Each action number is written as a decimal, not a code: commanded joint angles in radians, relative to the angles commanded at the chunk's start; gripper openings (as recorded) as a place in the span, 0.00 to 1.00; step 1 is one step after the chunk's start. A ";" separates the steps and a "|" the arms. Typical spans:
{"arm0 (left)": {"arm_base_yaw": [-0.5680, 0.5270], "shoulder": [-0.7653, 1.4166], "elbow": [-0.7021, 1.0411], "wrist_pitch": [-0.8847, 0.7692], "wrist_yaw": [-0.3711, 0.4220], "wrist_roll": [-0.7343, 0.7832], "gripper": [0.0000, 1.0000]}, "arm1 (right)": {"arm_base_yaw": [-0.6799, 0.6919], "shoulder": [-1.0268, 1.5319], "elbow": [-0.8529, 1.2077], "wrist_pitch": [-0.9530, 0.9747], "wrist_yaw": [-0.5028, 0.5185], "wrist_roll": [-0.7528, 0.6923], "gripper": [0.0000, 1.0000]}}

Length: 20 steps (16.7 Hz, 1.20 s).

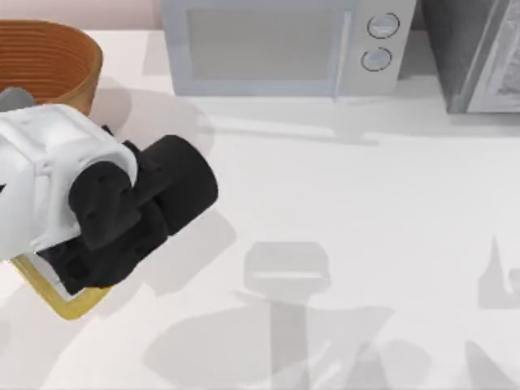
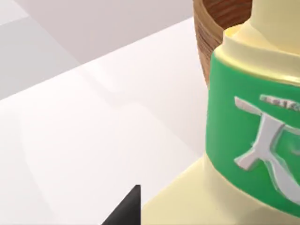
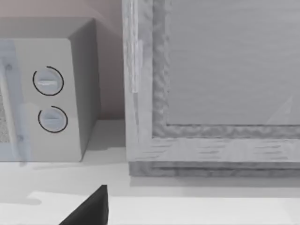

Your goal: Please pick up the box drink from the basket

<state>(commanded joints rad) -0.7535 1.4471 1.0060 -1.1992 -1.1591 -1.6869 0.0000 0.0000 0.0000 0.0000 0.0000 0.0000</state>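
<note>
The box drink (image 1: 78, 305) shows as a pale yellow edge under my left arm, near the table's left front. In the left wrist view the box drink (image 2: 253, 140) is very close, with its green band and white leaf mark. My left gripper (image 1: 85, 272) is shut on it, well clear of the basket. The orange-brown woven basket (image 1: 49, 57) stands at the back left; its ribbed wall (image 2: 220, 28) rises behind the bottle. A dark part of my right gripper (image 3: 91, 211) shows low in the right wrist view, facing the back right of the table.
A grey microwave (image 1: 276, 45) with two round knobs stands at the back middle, also seen as the microwave (image 3: 47, 93). A grey textured cabinet (image 1: 479, 57) stands at the back right. White table (image 1: 341, 211) stretches across the middle and right.
</note>
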 joint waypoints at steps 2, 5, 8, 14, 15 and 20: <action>-0.062 0.152 0.100 -0.141 -0.119 -0.200 0.00 | 0.000 0.000 0.000 0.000 0.000 0.000 1.00; -0.137 0.352 0.224 -0.330 -0.271 -0.460 0.00 | 0.000 0.000 0.000 0.000 0.000 0.000 1.00; -0.188 0.503 0.310 -0.473 -0.383 -0.645 0.00 | 0.000 0.000 0.000 0.000 0.000 0.000 1.00; -0.213 0.589 0.356 -0.555 -0.444 -0.741 0.00 | 0.000 0.000 0.000 0.000 0.000 0.000 1.00; -0.213 0.589 0.356 -0.555 -0.444 -0.741 0.00 | 0.000 0.000 0.000 0.000 0.000 0.000 1.00; -0.203 0.609 0.318 -0.567 -0.394 -0.702 0.00 | 0.000 0.000 0.000 0.000 0.000 0.000 1.00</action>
<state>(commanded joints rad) -0.9566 2.0558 1.3237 -1.7661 -1.5526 -2.3893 0.0000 0.0000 0.0000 0.0000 0.0000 0.0000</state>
